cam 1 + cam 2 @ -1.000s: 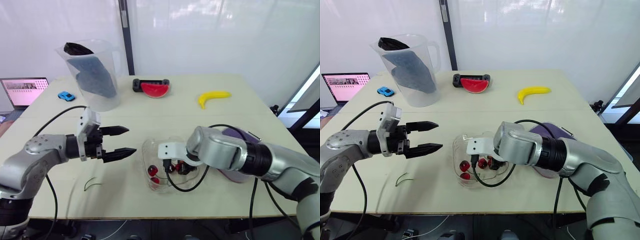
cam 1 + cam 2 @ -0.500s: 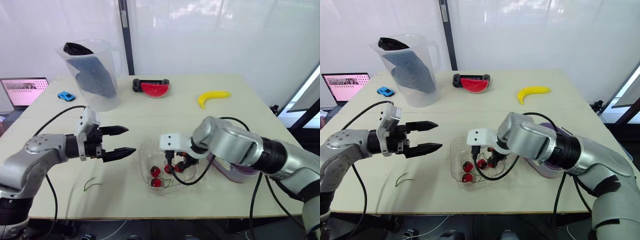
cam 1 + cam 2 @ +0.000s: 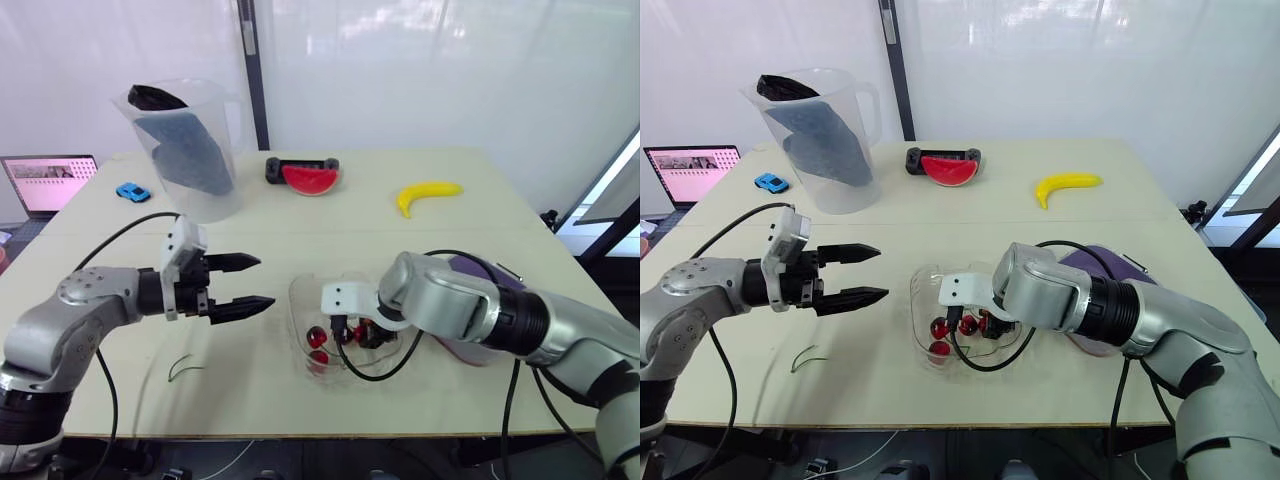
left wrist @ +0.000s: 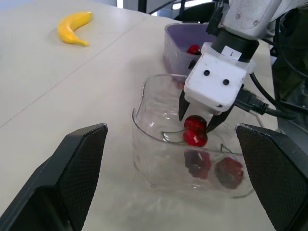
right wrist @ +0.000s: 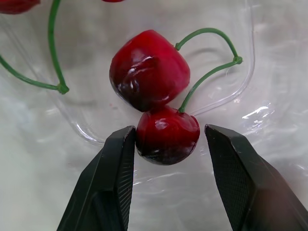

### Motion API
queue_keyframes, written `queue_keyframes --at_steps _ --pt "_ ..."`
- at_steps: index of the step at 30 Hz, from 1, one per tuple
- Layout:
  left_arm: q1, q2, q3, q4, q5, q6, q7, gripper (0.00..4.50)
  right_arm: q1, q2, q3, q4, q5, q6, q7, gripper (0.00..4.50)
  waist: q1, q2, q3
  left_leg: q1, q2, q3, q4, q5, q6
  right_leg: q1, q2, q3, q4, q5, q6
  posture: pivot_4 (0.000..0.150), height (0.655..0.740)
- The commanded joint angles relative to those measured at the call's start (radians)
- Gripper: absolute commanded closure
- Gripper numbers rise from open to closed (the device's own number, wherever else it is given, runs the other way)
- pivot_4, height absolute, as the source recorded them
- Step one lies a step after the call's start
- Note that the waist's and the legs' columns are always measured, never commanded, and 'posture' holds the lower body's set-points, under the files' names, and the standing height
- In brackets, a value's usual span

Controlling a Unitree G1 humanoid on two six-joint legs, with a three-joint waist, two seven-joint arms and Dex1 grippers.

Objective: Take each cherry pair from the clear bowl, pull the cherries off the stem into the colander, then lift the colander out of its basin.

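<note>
Count: four cherries seen in the clear bowl (image 3: 295, 310), lower centre of frame; one cherry in the purple basin (image 4: 174, 43), just right of the bowl. One bare stem (image 3: 183, 367) on the worktop, lower left.

Right arm crosses in from the right, wrist dipped into the bowl. Right pincer (image 5: 168, 134) is part open, straddling the lower cherry of one cherry pair (image 5: 149, 72): one finger touching, the other just clear.

Left forearm level; left pincer (image 3: 265, 281) is spread wide, empty, left of the bowl.

the cherry pair (image 5: 154, 91) is showing glossy dark red on a green stem, the basin (image 4: 175, 45) is looking pale purple, the banana (image 3: 428, 192) is glowing yellow, the toy car (image 3: 131, 191) is showing blue
</note>
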Motion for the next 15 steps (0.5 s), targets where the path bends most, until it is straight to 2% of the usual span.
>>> queue_keyframes --at_steps 1,2,3,4,9,13,15 --pt "0.000 0.013 0.024 -0.026 0.001 -0.012 0.000 0.00 -0.002 0.015 -0.019 0.003 -0.013 0.000 -0.011 2.60 0.000 0.000 0.000 0.000 0.000 0.000 0.000 0.000 0.000 0.000 0.000 0.000 0.000 0.000 0.000 0.150 0.7400" --pt "0.000 0.013 0.023 -0.027 0.001 -0.012 0.000 0.00 -0.002 0.018 -0.022 0.005 -0.012 0.000 -0.012 2.88 0.000 0.000 0.000 0.000 0.000 0.000 0.000 0.000 0.000 0.000 0.000 0.000 0.000 0.000 0.000 0.150 0.7400" --pt "0.000 0.013 0.023 -0.027 0.002 -0.012 0.000 0.00 -0.002 0.018 -0.023 0.006 -0.012 0.000 -0.012 3.40 0.000 0.000 0.000 0.000 0.000 0.000 0.000 0.000 0.000 0.000 0.000 0.000 0.000 0.000 0.000 0.150 0.7400" --pt "0.001 0.013 0.024 -0.027 0.002 -0.012 0.000 0.00 -0.003 0.018 -0.026 0.002 -0.010 -0.001 -0.010 3.61 0.000 0.000 0.000 0.000 0.000 0.000 0.000 0.000 0.000 0.000 0.000 0.000 0.000 0.000 0.000 0.150 0.7400" --pt "-0.003 0.013 0.022 -0.019 0.005 -0.015 -0.004 0.00 -0.009 -0.003 -0.073 -0.041 0.021 -0.003 0.022 3.61 0.000 0.000 0.000 0.000 0.000 0.000 0.000 0.000 0.000 0.000 0.000 0.000 0.000 0.000 0.000 0.150 0.7400" --pt "-0.036 -0.010 0.028 0.010 0.003 -0.025 0.009 0.00 0.013 -0.060 -0.197 -0.108 0.066 -0.044 0.065 3.61 0.002 0.000 0.000 0.000 0.000 0.000 0.000 0.000 0.000 0.000 0.000 0.000 0.000 0.000 0.000 0.150 0.7400" --pt "-0.069 -0.031 0.037 0.027 -0.005 -0.028 0.026 0.00 0.034 -0.087 -0.272 -0.129 0.061 -0.135 0.071 3.61 0.003 0.000 0.000 0.000 0.000 0.000 0.000 0.000 0.000 0.001 0.000 -0.001 0.000 0.000 0.000 0.150 0.7400"
